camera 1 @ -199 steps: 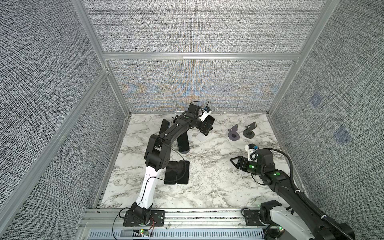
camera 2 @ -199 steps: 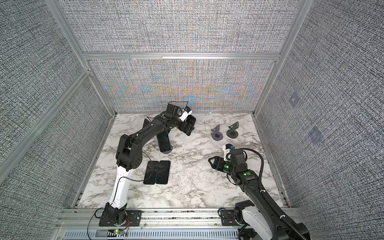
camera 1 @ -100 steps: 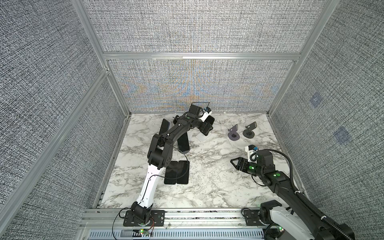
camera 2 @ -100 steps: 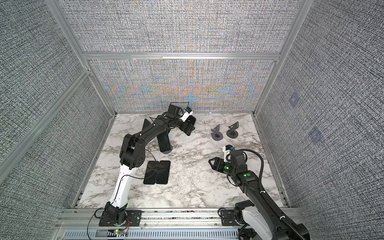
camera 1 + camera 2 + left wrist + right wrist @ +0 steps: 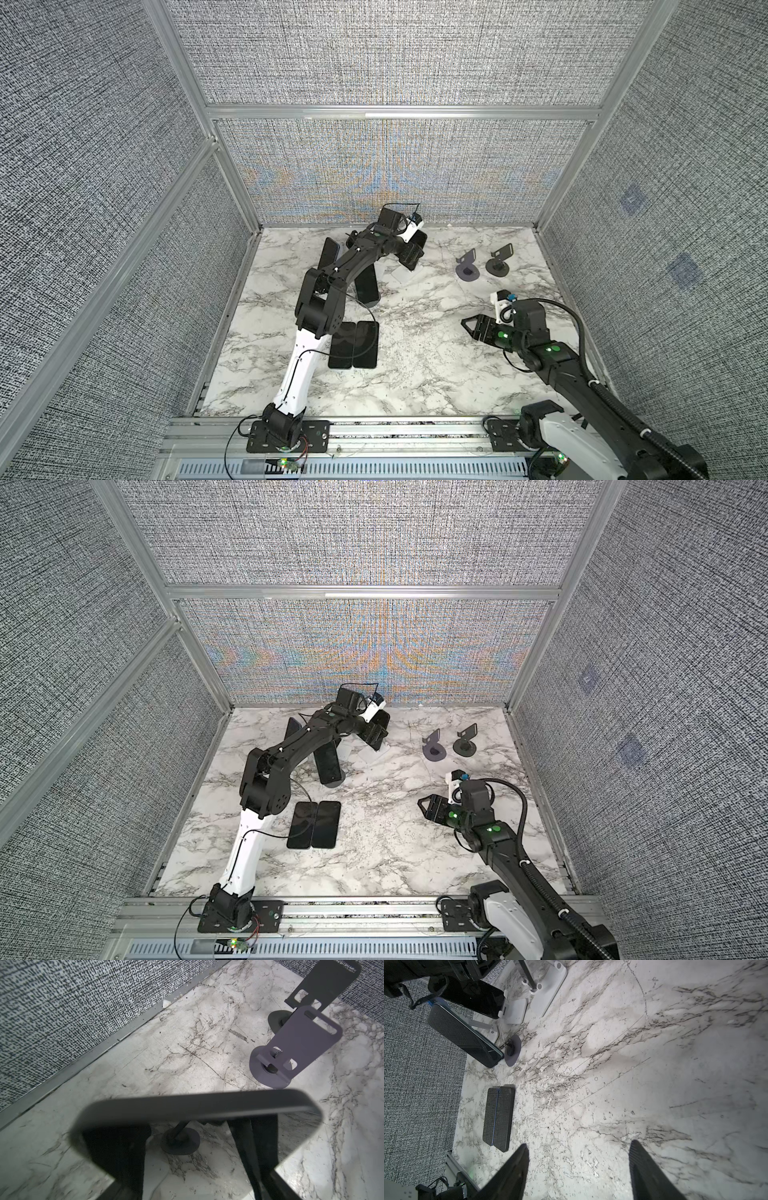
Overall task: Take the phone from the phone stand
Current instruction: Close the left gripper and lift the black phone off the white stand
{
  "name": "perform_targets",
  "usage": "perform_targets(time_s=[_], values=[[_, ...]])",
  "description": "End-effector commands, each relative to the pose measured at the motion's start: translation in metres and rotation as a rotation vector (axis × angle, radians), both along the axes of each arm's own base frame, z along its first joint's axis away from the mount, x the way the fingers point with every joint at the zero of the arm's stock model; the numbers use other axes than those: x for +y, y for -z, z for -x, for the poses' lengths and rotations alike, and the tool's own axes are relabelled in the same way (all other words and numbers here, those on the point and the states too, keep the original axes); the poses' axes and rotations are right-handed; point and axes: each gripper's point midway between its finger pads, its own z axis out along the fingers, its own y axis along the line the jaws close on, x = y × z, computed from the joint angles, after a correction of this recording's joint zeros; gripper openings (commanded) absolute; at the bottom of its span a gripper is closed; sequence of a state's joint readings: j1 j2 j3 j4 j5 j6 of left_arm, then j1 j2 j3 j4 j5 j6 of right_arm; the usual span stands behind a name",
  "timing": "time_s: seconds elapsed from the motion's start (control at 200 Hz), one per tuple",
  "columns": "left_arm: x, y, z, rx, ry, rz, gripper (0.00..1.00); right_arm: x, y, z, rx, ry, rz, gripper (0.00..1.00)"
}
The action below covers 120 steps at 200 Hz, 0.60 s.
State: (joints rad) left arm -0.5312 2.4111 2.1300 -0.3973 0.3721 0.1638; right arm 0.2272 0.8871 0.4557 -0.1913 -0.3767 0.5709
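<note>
- Marble table (image 5: 419, 374), seen in both top views: the left gripper (image 5: 411, 257) is stretched out to the far middle. Its fingers sit on either side of a dark phone (image 5: 420, 240), which is propped on a white phone stand (image 5: 402, 275). From up here I cannot tell whether the fingers press the phone or only flank it.
- Both top views also show the right gripper (image 5: 467, 326) hovering over the near right part of the table, well apart from the phone. Its jaws are parted and hold nothing.
- A purple-grey stand (image 5: 467, 268) and a black stand (image 5: 498, 262) sit empty at the far right, just beside each other. Two flat phones (image 5: 353, 345) lie side by side next to the left arm.
- Left wrist view: the phone's rounded top edge (image 5: 207, 1103) runs across the frame, with the dark fingers (image 5: 116, 1157) at its two sides. Whether they touch it is unclear. The purple-grey stand (image 5: 291, 1049) and the black stand (image 5: 324, 982) are beyond it.
- Right wrist view: the two fingers (image 5: 512, 1167) are set wide apart with only bare marble between them. The flat phones (image 5: 498, 1118) lie off to one side.
</note>
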Motion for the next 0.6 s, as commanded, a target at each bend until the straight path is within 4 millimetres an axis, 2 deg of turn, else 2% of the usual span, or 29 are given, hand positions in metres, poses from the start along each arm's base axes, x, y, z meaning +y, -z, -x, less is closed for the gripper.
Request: perform_targets(time_s=[0.0,0.31,0.595], values=[[0.0,-0.011,0.001,-0.016,0.001,0.006,0.73,0.001,-0.002,-0.002,-0.016,-0.008,0.001,0.66],[-0.002,-0.044,0.006,-0.037,0.001,0.036,0.68,0.002,-0.003,-0.004,-0.017,-0.009,-0.002,0.66],[-0.004,-0.074,0.022,-0.051,-0.02,0.006,0.63,0.003,-0.011,-0.006,-0.025,-0.014,-0.005,0.66]])
